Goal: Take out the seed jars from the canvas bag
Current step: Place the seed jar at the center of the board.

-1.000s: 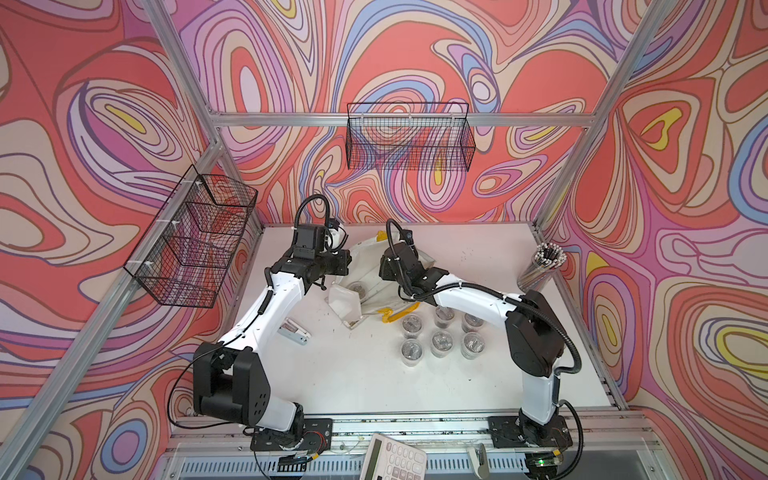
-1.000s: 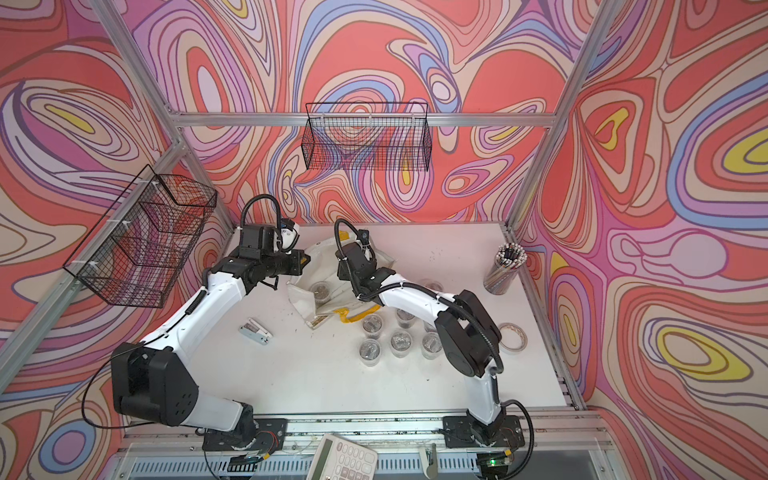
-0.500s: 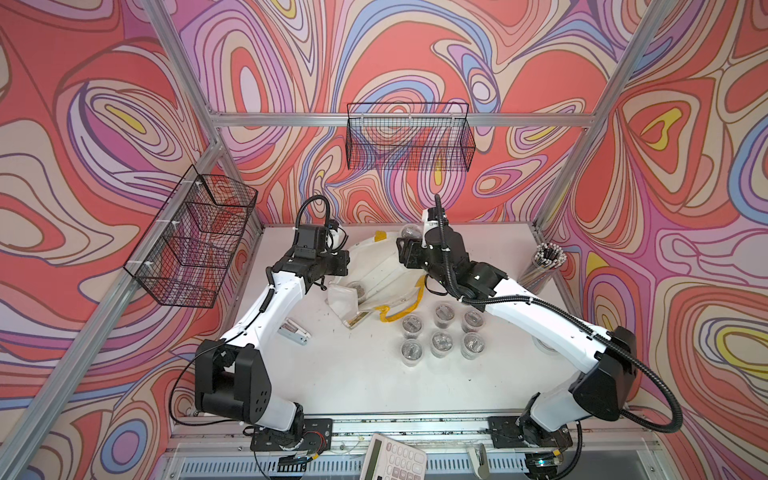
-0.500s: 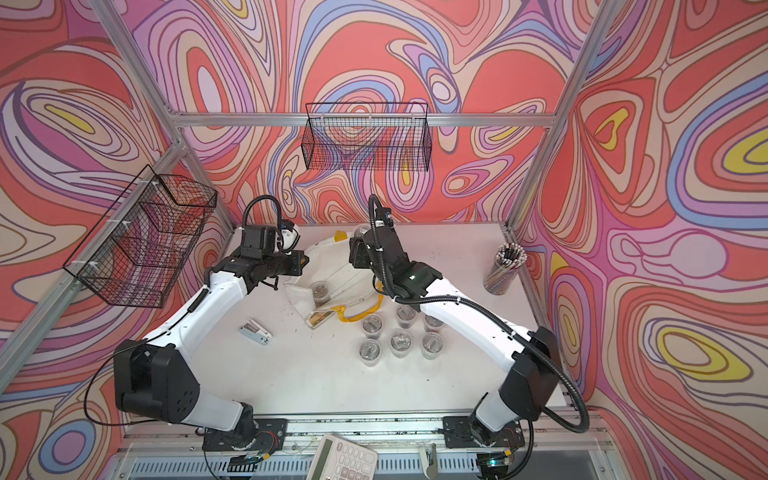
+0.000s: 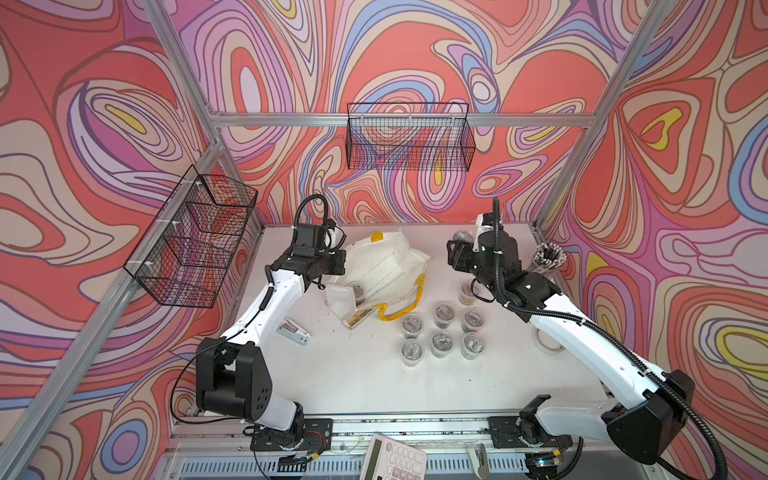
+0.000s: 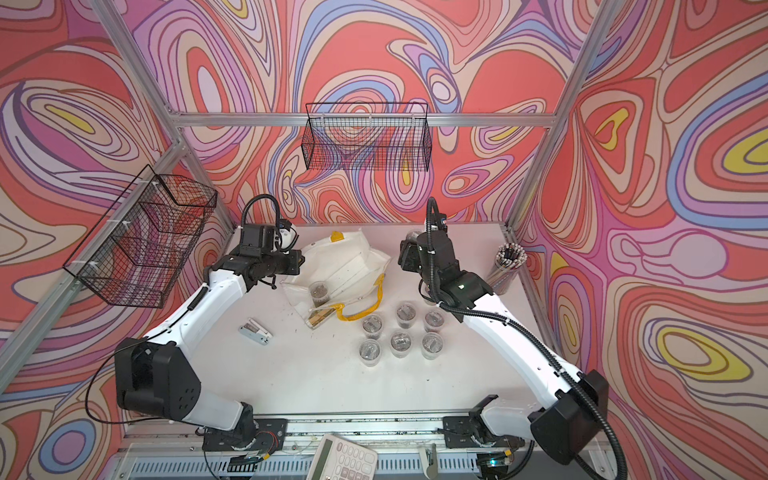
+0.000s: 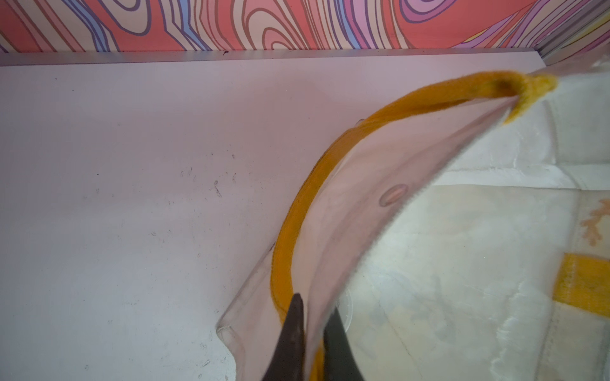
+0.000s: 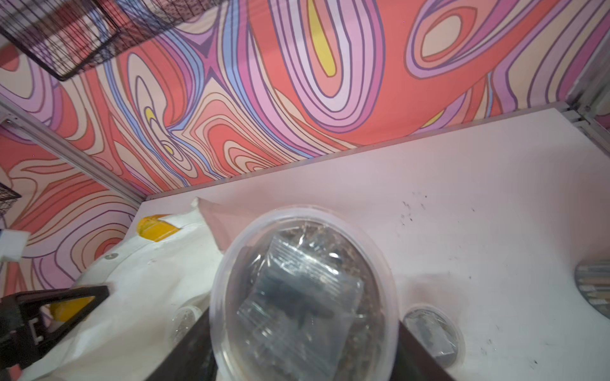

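While the left claw pinches the bag rim, the right claw clamps a jar, upper centre-right.

Counted nine jars: seven on the worktop, one in the bag, one in the right pincer. Then two wire baskets, two arms, and one each of pencil cup, stapler, tape roll, calculator.

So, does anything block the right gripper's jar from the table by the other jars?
Nothing visible does: the jar hangs in the right gripper clear of the bag, over bare table beside the standing jars.
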Controlling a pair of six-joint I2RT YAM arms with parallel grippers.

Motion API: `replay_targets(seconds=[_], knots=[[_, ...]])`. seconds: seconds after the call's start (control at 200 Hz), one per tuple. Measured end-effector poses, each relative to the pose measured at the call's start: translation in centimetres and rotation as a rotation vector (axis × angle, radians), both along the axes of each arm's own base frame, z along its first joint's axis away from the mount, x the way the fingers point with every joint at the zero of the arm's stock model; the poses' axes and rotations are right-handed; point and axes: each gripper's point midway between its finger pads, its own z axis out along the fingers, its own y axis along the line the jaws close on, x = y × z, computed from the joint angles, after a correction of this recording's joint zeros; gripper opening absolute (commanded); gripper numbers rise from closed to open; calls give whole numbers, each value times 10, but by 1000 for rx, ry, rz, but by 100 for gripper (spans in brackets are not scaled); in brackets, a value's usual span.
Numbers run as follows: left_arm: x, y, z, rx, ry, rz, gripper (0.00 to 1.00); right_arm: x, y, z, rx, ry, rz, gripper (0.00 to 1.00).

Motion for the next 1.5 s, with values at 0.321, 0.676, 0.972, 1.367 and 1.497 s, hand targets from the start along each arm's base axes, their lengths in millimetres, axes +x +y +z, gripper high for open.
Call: replay_targets(seconds=[0.321, 0.676, 0.972, 1.367, 1.497], knots=[[2, 12, -1, 8, 6, 31, 0, 28, -8, -98, -33, 121, -41, 47], [3, 15, -4, 5, 13, 37, 0, 50, 4, -169, -20, 171, -45, 47], [4, 13, -5, -10, 21, 29, 0, 49, 4, -211, -3, 217, -65, 46], [7, 7, -8, -36, 43, 11, 0, 47, 3, -239, 21, 260, -95, 55], [9, 5, -8, -42, 53, 5, 0, 47, 3, -239, 27, 259, -99, 73]])
